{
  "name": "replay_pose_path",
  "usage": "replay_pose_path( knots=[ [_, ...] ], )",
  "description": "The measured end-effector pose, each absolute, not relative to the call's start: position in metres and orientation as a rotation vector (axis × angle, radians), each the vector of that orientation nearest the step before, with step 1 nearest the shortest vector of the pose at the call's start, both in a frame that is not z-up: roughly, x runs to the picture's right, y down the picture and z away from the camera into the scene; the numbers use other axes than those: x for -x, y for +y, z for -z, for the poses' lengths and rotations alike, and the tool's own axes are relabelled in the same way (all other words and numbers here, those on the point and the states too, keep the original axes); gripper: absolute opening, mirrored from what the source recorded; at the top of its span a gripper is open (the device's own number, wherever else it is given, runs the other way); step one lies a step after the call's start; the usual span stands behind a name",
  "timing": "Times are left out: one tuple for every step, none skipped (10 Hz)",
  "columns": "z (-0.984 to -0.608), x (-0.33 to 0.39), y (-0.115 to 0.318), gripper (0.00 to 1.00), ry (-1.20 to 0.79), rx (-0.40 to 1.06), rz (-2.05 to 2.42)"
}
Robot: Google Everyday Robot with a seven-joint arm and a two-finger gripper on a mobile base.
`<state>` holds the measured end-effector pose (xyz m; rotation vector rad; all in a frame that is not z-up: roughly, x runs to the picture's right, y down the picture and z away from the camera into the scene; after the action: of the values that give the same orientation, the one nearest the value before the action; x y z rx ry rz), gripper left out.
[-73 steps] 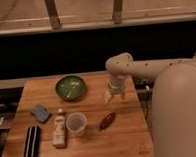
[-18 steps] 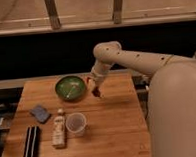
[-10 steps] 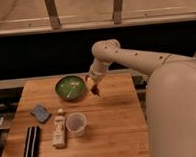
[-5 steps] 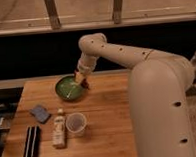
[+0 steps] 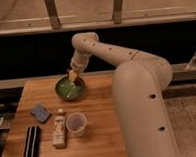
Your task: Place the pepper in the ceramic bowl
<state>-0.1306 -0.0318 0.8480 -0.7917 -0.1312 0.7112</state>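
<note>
The green ceramic bowl (image 5: 65, 88) sits at the back of the wooden table (image 5: 104, 122). My gripper (image 5: 74, 77) hangs just above the bowl's right rim, at the end of the white arm that reaches in from the right. It is shut on the pepper (image 5: 80, 81), which shows as a small dark-red shape sticking out below the fingers over the bowl's right side. The pepper's far end shows past the fingers, at their upper left.
In front of the bowl stand a translucent plastic cup (image 5: 75, 123) and a white bottle (image 5: 59, 128) lying beside it. A blue sponge (image 5: 41, 112) and a black striped object (image 5: 31, 142) lie at the left. A dark ledge with a railing runs behind the table.
The arm has swung left with the pepper, from right of the bowl to over the bowl's right rim, and has come higher.
</note>
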Motion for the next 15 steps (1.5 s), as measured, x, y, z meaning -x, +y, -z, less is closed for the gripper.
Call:
replay_pose_path(
  knots=[
    [-0.852,0.134,-0.031,0.00,-0.136,0.800,-0.705],
    [-0.856,0.137,-0.031,0.00,-0.139,0.809,-0.698],
    [-0.861,0.137,-0.030,0.00,-0.142,0.819,-0.695],
    [-0.866,0.139,-0.029,0.00,-0.146,0.830,-0.692],
    [-0.869,0.141,-0.028,0.00,-0.153,0.840,-0.687],
    [-0.875,0.145,-0.026,0.00,-0.169,0.858,-0.677],
    [-0.880,0.150,-0.023,0.00,-0.186,0.877,-0.661],
    [-0.880,0.152,-0.023,0.01,-0.193,0.881,-0.658],
    [-0.880,0.150,-0.023,0.09,-0.192,0.880,-0.661],
    [-0.880,0.150,-0.023,0.21,-0.192,0.880,-0.661],
    [-0.880,0.151,-0.023,0.29,-0.192,0.880,-0.659],
    [-0.880,0.152,-0.023,0.39,-0.193,0.880,-0.658],
    [-0.880,0.151,-0.023,0.51,-0.192,0.880,-0.659],
    [-0.880,0.151,-0.023,0.59,-0.192,0.880,-0.659],
    [-0.880,0.151,-0.023,0.67,-0.192,0.880,-0.659]
  ],
)
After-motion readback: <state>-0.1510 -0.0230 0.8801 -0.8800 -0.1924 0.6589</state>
